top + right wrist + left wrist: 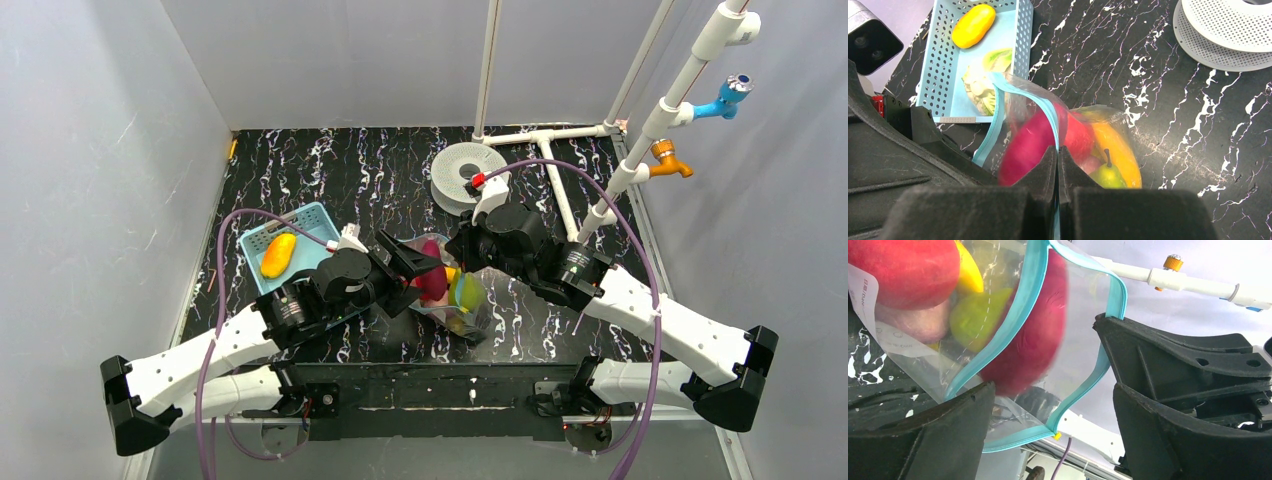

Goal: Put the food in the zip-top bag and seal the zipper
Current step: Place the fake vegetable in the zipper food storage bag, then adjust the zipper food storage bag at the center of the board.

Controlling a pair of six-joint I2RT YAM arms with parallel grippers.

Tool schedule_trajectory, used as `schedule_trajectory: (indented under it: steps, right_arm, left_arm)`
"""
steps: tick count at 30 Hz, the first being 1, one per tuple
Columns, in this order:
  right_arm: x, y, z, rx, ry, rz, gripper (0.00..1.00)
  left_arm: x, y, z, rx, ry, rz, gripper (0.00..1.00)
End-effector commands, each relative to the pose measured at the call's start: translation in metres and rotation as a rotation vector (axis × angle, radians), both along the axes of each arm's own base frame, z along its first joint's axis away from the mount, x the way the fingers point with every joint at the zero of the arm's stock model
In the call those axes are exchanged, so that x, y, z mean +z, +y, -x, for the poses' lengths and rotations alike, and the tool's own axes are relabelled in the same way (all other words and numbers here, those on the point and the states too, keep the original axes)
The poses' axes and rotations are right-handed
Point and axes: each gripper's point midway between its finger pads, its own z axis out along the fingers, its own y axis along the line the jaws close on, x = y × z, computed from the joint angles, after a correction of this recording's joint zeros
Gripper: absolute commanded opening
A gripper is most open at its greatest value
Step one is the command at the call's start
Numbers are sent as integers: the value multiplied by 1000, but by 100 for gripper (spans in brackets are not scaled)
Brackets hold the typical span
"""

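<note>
Right claw [1058,152] tight on zipper [1047,111]

A: Is there any writing that can be read?

B: One spot only, in the left wrist view. The zip-top bag [1083,340] has a white panel [893,342] printed on its clear wall, and a line of small dark characters [862,287] runs sideways near the panel's top corner.

A: What does it say?

B: It looks like a date heading, but it is too small and tilted to read for sure. Faint circles sit below it.

A: And the other views?

B: No legible text there.
</note>
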Motion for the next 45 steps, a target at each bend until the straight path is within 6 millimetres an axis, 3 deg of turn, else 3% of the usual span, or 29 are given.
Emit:
schedule_trajectory:
  steps: [1, 9, 13, 16, 20, 24, 29, 33, 37, 45]
  right_arm:
    - [24, 6, -4, -7, -43, -63, 1]
    - [22, 4, -4, -11, -42, -59, 1]
    - [20, 4, -4, -13, -42, -57, 1]
    - [20, 3, -3, -12, -43, -56, 1]
    - [19, 3, -3, -9, -40, -54, 1]
    - [17, 4, -2, 2, -38, -49, 1]
    - [18, 4, -2, -1, -40, -50, 1]
    - [20, 3, -2, -1, -39, -46, 1]
    - [21, 0, -2, -11, -39, -38, 1]
    - [19, 0, -3, -13, -34, -30, 1]
  left_arm:
    - [17, 4, -4, 15, -68, 0, 87]
    - [40, 5, -5, -42, -218, -41, 87]
    - [70, 0, -1, -166, -477, -92, 83]
    - [85, -2, 11, -362, -751, -245, 82]
    - [62, 4, 37, -749, -958, -504, 86]
    - [13, 20, 52, -1047, -1021, -680, 86]
    - [9, 15, 47, -1098, -1276, -720, 84]
    - [2, -1, 58, -1161, -1441, -625, 82]
    - [-13, -14, 70, -1284, -1431, -546, 72]
    - [-33, -22, 58, -1332, -1455, -608, 50]
